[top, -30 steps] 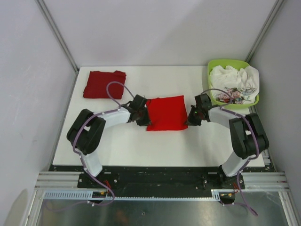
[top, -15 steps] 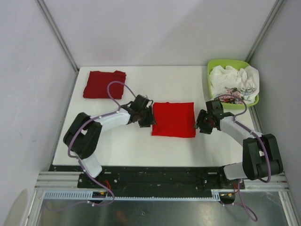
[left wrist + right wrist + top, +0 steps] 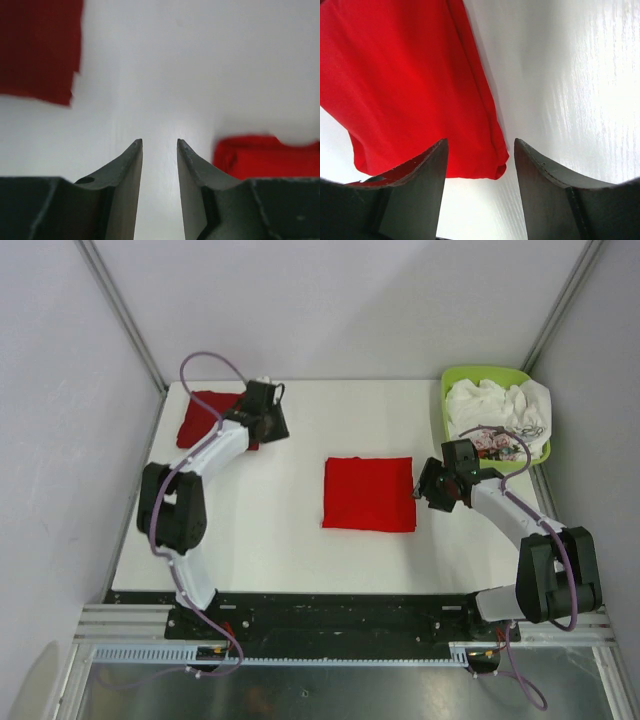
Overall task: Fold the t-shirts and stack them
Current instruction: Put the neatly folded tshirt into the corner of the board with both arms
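Moving a folded tee without spilling its folds

The bright red t-shirt (image 3: 368, 493) lies folded into a neat, flat rectangle at the middle of the worktop (image 3: 270, 540), with no print showing. It is light, limp cloth. Pinch a single layer and the fold will probably fall open, so I would take it by both side edges, through every layer. The right fingers (image 3: 415, 185) stand wide apart and empty just off its right edge. The darker red t-shirt (image 3: 200, 420), also folded, sits at the far left corner. The left fingers (image 3: 117, 195) hover by its right edge, slightly parted and gripping nothing. Whether they touch the cloth, I cannot tell.
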Tool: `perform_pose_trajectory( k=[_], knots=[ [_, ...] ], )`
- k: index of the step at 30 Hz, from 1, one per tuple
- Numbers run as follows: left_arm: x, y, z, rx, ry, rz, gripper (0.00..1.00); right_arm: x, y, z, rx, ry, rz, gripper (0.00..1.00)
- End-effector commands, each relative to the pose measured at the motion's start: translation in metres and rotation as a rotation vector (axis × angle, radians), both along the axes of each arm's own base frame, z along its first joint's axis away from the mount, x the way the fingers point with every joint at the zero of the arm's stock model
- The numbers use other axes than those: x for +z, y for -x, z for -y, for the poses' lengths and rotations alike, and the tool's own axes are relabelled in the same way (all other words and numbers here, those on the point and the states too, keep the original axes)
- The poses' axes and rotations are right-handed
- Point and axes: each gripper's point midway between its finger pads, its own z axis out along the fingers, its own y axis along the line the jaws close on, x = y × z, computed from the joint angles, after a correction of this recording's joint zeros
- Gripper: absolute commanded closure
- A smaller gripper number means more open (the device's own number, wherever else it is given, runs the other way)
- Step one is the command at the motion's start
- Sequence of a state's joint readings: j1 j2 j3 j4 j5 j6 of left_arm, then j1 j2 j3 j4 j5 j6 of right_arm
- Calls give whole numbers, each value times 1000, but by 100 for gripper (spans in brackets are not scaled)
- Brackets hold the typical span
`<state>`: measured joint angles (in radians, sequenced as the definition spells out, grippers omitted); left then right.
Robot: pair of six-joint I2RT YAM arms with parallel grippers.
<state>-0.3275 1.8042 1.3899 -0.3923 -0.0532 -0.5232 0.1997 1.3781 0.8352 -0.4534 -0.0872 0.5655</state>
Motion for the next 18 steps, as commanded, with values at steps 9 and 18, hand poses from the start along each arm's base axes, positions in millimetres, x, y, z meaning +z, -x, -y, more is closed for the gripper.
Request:
perform_pose_trajectory(
  k=[9,18],
  knots=[
    [5,-92,-78,102,-567,51,59,9,-25,-10,45,-23,28,40],
    [-26,-105,-88,92,-647,-3,57,3,-29,-16,59,-42,13,40]
  ],
)
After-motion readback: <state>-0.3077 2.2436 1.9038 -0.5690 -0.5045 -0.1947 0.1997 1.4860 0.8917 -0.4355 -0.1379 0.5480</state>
